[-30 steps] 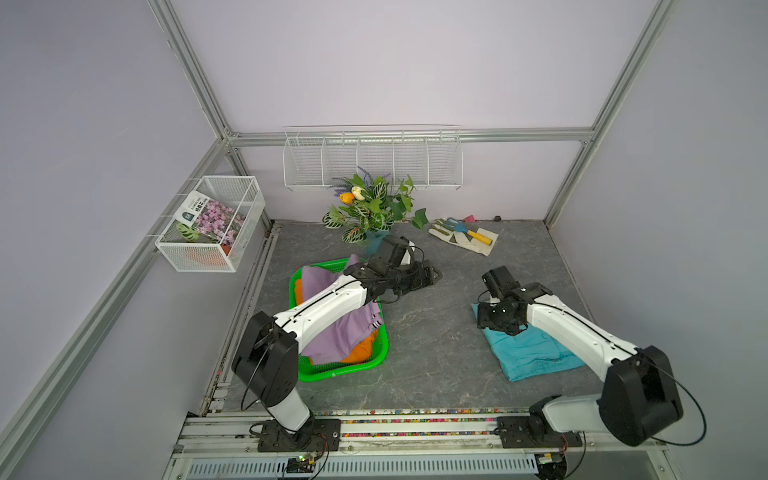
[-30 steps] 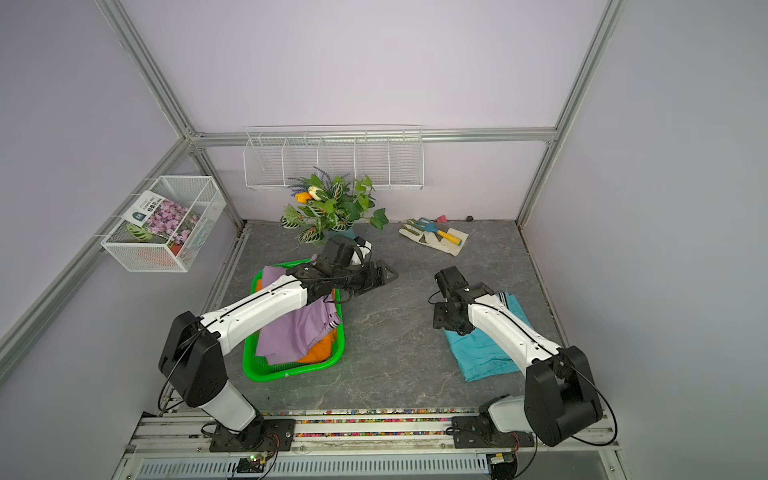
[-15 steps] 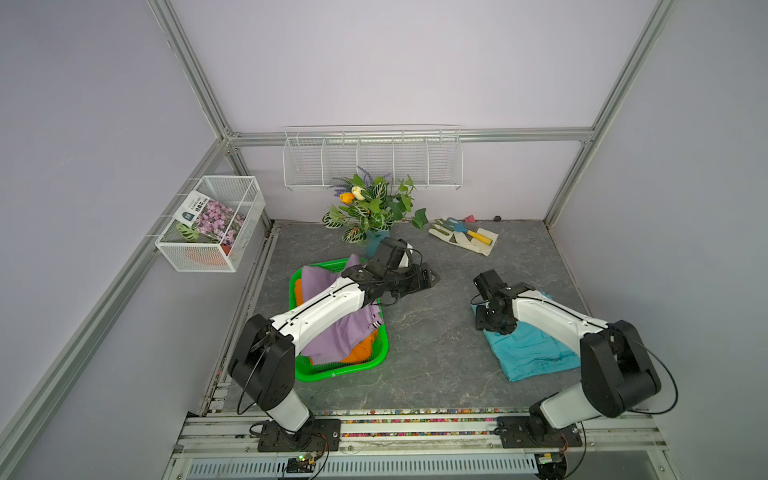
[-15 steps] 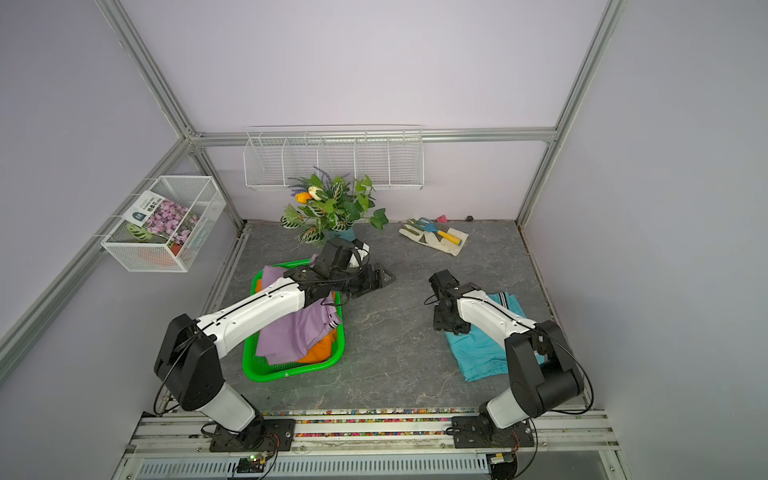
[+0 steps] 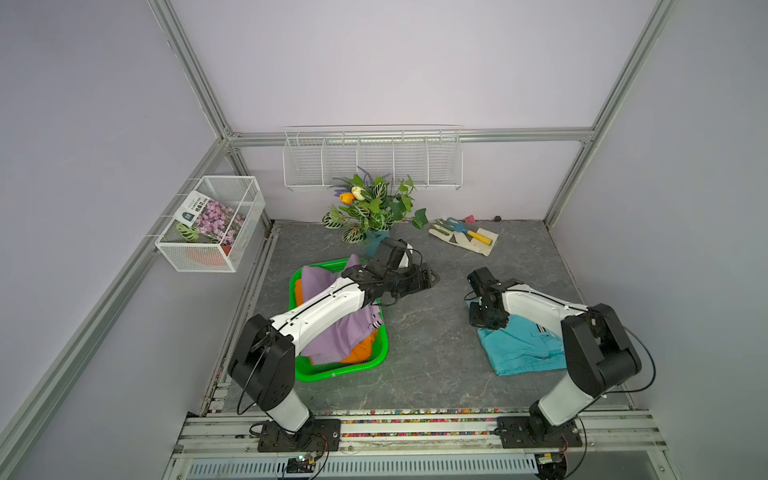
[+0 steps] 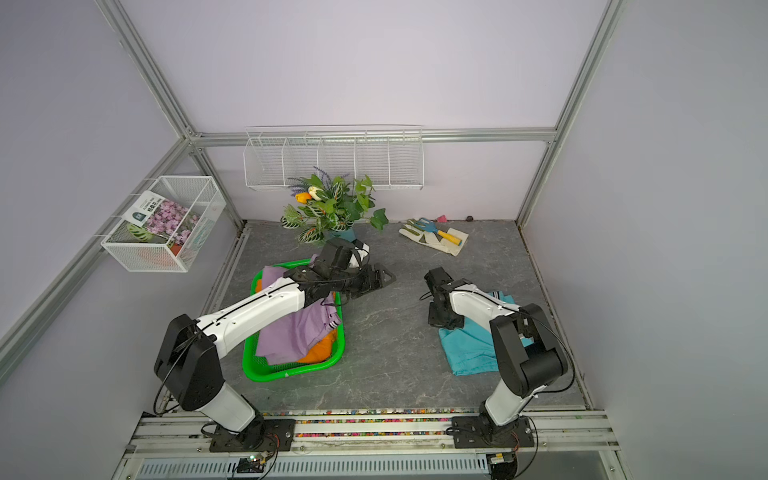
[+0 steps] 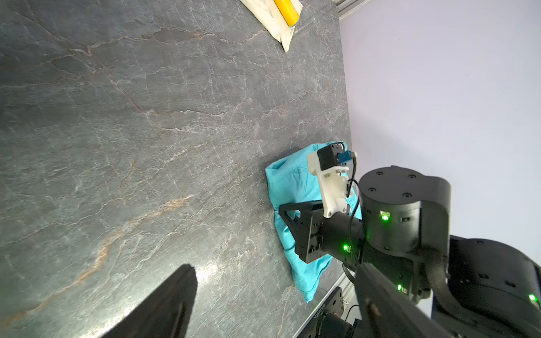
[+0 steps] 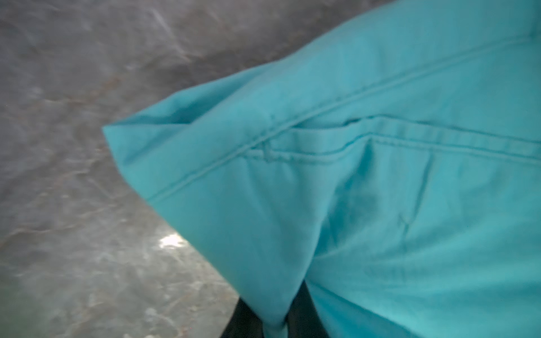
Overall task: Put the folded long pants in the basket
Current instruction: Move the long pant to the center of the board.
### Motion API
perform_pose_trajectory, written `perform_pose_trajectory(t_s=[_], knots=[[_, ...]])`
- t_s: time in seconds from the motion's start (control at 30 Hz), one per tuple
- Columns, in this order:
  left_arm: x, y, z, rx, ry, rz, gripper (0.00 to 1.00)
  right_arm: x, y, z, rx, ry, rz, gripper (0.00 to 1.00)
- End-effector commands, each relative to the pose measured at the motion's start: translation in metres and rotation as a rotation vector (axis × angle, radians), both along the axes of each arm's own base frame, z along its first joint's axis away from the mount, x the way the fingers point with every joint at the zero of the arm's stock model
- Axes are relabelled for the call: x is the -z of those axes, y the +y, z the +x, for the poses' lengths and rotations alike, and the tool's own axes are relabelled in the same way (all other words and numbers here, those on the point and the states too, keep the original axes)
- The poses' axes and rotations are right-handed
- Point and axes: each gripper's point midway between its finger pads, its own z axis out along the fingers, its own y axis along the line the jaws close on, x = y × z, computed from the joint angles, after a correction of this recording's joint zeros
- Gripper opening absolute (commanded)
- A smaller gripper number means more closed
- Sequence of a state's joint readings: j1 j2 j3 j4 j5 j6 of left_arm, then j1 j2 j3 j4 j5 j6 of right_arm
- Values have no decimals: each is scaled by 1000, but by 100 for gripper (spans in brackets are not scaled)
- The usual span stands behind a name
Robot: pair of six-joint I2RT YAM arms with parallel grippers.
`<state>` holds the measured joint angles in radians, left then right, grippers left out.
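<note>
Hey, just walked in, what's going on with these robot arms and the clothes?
Folded pants are being loaded into a bright green plastic basket. Lilac pants and orange pants already lie in it. The right gripper is shut on a corner of the teal folded pants on the grey stone-look table. The left gripper hangs open and empty beside the basket.

The right end effector pinches a fold of teal pants over blurred grey tabletop.

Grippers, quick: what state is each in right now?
Left gripper: open, holding nothing.
Right gripper: shut on a corner of the teal pants.
</note>
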<state>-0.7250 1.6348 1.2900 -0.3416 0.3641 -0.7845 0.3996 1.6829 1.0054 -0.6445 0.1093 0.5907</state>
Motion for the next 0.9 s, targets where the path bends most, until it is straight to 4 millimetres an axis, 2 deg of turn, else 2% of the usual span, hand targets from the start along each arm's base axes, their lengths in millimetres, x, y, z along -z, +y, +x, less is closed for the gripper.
perform_pose_trajectory(t_s=[0.0, 0.1, 0.2, 0.33, 0.47, 0.6, 0.73, 0.87], knots=[[13, 2, -4, 2, 37, 23, 89, 0, 57, 12, -65, -8, 170, 7], [19, 5, -4, -12, 52, 31, 89, -5, 85, 19, -78, -14, 209, 9], [23, 10, -4, -29, 69, 33, 89, -2, 104, 28, -20, -22, 303, 12], [24, 16, -4, -46, 72, 39, 90, -4, 118, 40, 30, -43, 366, 20], [23, 20, -4, -58, 69, 49, 90, -22, 126, 52, 22, -89, 394, 25], [22, 18, -2, -57, 69, 44, 90, -51, 126, 57, -23, -141, 407, 36], [25, 14, -1, -50, 83, 38, 91, -79, 116, 61, -59, -185, 389, 45], [33, 4, -2, -17, 121, 20, 91, -97, 84, 66, -62, -200, 353, 45]])
